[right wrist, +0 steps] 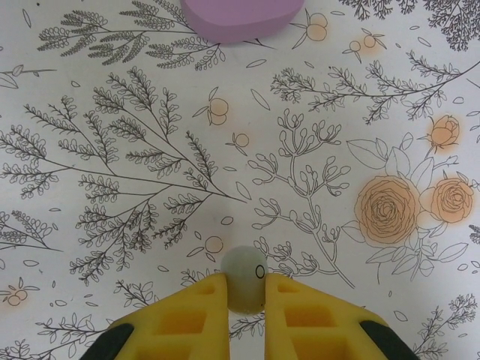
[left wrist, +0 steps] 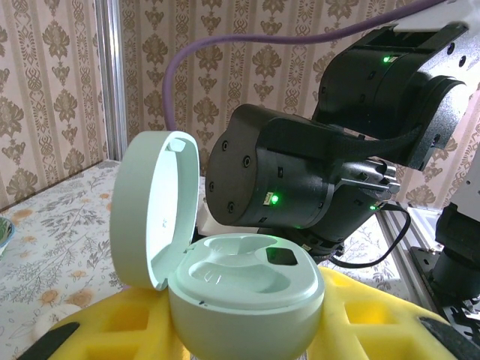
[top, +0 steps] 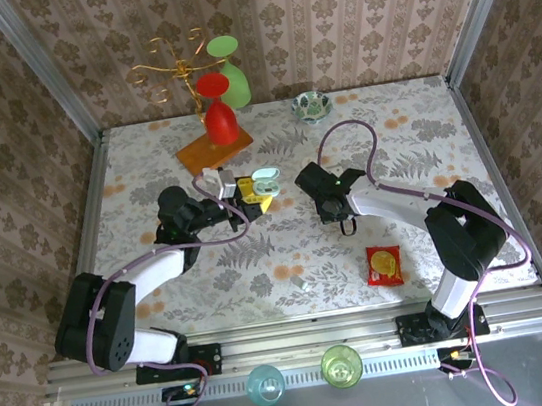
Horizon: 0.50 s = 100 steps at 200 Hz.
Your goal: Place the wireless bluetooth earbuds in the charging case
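Back left, a gold wire rack [top: 169,68] stands with a green glass [top: 230,67] beside it. A red glass [top: 219,109] hangs from the rack above its wooden board [top: 215,150]. The left gripper [top: 253,193] has its yellow fingers [left wrist: 112,326] closed on the base of the mint charging case [left wrist: 247,296]. The case is upright, its lid [left wrist: 154,214] hinged open and tipped up to the left, and two moulded wells show in the base. A small patterned bowl [top: 311,106] is at the back, near centre. The right gripper [right wrist: 246,291] is just right of the case in the top view and points down at the floral tablecloth [right wrist: 135,150]. Its jaws are narrow, pinching a pale mint-white earbud [right wrist: 244,274] between the yellow tips. Can't tell if the earbud touches the cloth. A lilac case [right wrist: 240,13] lies on the cloth beyond the fingers, at the top edge of the right wrist view, well apart from the earbud. A red snack packet [top: 384,265] lies flat further right, nearer the arm bases.
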Tool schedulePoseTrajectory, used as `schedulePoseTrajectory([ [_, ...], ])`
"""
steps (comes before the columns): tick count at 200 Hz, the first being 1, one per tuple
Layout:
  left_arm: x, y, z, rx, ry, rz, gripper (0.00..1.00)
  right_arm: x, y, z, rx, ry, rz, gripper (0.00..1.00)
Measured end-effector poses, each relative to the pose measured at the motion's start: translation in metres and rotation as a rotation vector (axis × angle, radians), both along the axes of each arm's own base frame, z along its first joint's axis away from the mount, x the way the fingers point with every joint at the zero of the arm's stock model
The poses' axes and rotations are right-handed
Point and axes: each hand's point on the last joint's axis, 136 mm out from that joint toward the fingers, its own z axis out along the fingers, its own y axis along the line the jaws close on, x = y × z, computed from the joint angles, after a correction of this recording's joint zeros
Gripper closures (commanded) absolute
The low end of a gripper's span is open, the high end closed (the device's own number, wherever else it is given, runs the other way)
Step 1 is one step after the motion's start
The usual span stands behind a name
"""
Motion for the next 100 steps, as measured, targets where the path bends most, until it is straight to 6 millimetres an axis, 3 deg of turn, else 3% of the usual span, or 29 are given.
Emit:
schedulePoseTrajectory([
  [100, 0.006, -0.002, -0.01, 0.007, 0.016, 0.001, 0.77, 0.0, 0.013, 0.001, 0.054, 0.024, 0.037, 0.86],
])
